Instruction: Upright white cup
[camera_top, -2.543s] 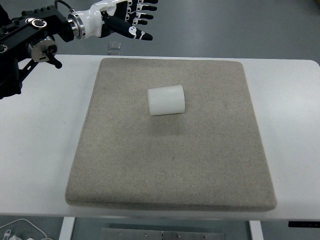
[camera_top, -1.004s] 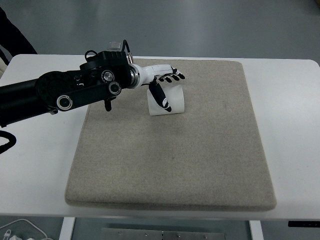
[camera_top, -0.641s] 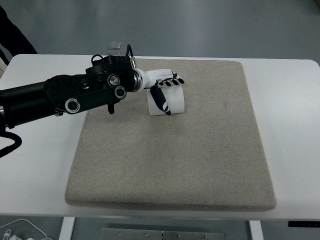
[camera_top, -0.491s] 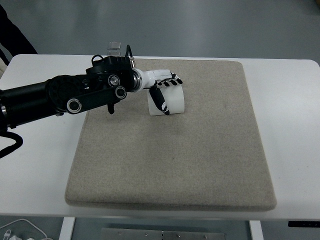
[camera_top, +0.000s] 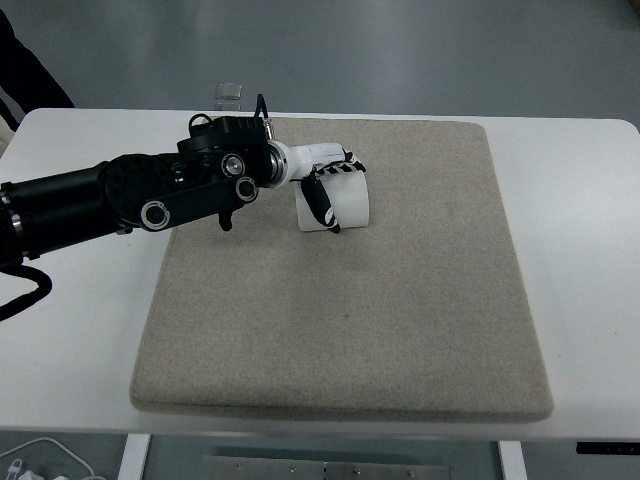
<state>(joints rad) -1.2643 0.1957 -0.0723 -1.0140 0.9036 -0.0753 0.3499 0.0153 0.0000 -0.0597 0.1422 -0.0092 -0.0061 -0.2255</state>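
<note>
White cup (camera_top: 345, 205): lying on its side on the mat, in the far half, a little left of the mat's middle. Its long axis is seen to run roughly from 9 to 3 o'clock, tilted slightly so that the right end lies a touch farther up the picture. Which end is the mouth cannot be told, since the left end is covered by the hand.

Left hand (camera_top: 325, 180): brought in from the 9 o'clock side and laid over the cup's left end. The fingers (camera_top: 347, 162) are curled over the top of the cup and the thumb (camera_top: 322, 205) is pressed down its near face, so the cup is held in a grasp. The cup is seen in contact with the mat.

Left arm (camera_top: 120, 195): black, stretched from the left edge over the counter and the mat's left border.

Mat (camera_top: 400, 330): a grey-beige felt square laid over most of the counter.

Counter (camera_top: 70, 290): white, shown bare around the mat.

Small clear object (camera_top: 229, 93): set at the counter's far edge, at about 11 o'clock from the cup; its kind cannot be told.

Dark sleeve (camera_top: 25, 70): a person's, seen at the top left corner.
</note>
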